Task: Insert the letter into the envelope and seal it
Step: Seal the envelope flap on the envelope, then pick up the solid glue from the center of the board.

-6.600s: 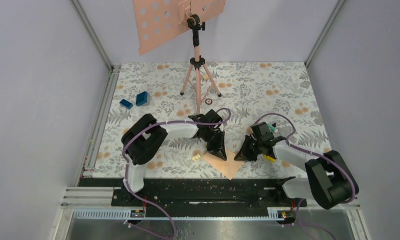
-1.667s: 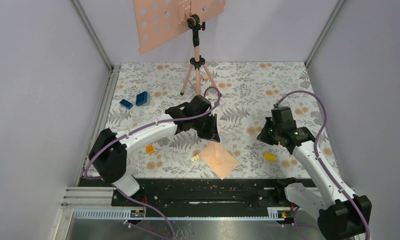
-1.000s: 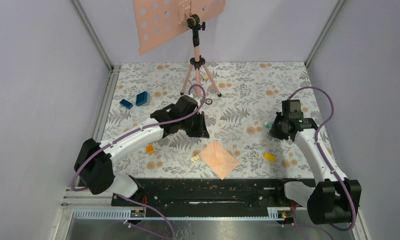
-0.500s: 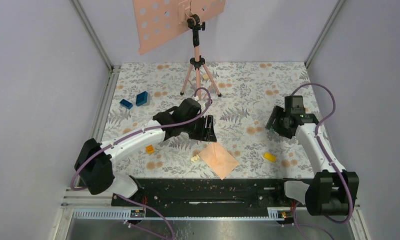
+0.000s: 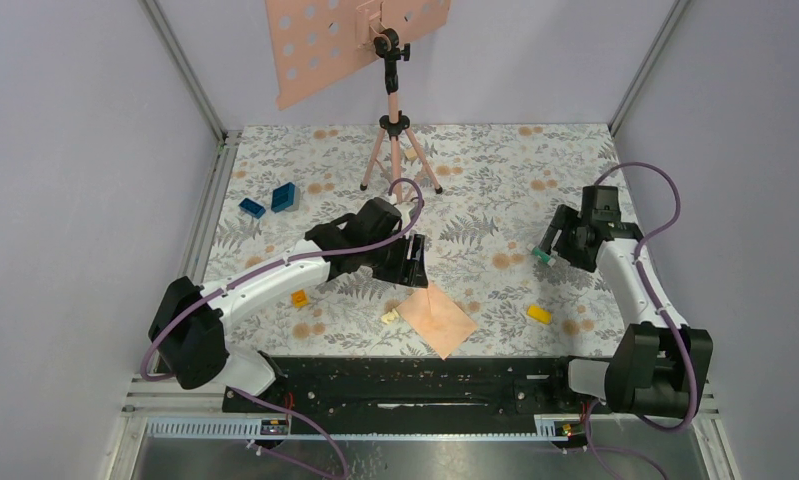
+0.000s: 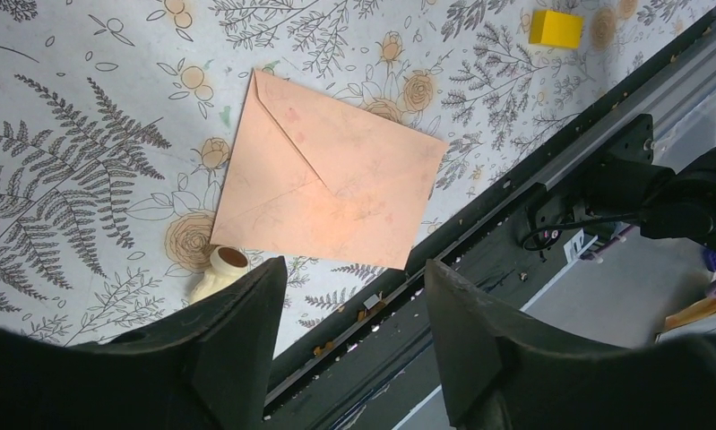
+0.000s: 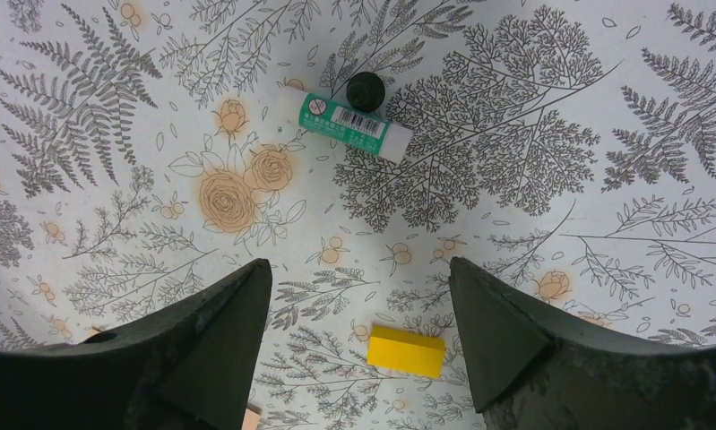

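Floral table (image 5: 535, 170), envelope (image 5: 437, 320) near its front edge; left gripper (image 6: 352, 269), right gripper (image 7: 358, 269) wide, empty.

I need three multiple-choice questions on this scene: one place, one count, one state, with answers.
1. Where does the envelope lie? A) near the front edge of the table B) by the far wall C) on the tripod
2. How many blue blocks are there? A) one B) two C) four
3. How is the green tube placed? A) upright B) lying on its side C) hanging
1 A: it lies just before the black rail. 2 B: two sit at the left. 3 B: its long side rests on the table.
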`<state>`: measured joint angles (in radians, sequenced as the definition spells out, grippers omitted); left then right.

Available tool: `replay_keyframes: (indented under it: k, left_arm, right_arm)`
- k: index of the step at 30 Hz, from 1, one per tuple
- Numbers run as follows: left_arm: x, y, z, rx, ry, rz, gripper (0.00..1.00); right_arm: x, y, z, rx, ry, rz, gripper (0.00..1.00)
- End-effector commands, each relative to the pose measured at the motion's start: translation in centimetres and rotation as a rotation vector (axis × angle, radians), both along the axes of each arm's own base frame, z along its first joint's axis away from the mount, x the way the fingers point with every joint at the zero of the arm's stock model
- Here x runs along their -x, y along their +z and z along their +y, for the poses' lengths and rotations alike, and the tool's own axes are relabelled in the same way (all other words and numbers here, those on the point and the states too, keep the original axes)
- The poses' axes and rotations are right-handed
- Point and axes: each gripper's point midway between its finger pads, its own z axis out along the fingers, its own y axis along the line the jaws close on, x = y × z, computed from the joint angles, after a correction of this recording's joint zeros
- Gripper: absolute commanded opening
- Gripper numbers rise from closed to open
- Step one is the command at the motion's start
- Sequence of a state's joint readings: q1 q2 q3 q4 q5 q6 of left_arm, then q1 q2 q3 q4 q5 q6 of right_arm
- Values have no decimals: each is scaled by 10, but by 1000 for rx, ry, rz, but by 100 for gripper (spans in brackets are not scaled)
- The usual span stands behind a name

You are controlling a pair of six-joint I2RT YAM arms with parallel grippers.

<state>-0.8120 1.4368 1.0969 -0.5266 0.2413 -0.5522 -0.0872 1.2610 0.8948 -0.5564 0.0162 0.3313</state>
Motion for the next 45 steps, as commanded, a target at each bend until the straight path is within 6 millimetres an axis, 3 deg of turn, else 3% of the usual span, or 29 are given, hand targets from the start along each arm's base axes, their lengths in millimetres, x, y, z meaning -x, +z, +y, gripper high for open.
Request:
replay_keyframes:
  k: [1, 7, 10, 17, 29, 39, 45]
  left_arm:
    - [-11, 23, -7, 39, 1, -68, 62]
    - [-13, 33, -10, 76, -9, -98, 78]
    - [-12, 42, -10, 114, -8, -130, 81]
    - [-13, 60, -2, 196, 50, -215, 82]
    - [-16, 54, 2, 155, 68, -197, 81]
    - [-18, 55, -4, 154, 59, -168, 81]
    - [-19, 57, -2, 144, 59, -175, 81]
  right_arm:
    - [-13, 17, 1, -25, 26, -83, 80]
    - [-9, 15, 0, -17, 33, -89, 80]
    - [-12, 17, 0, -8, 44, -113, 79]
    - [-26, 0, 19, -98, 137, -105, 76]
    - [-51, -31, 3, -55, 91, 39, 79]
    - [-60, -51, 6, -86, 122, 130, 80]
    - [-53, -70, 11, -127, 115, 222, 79]
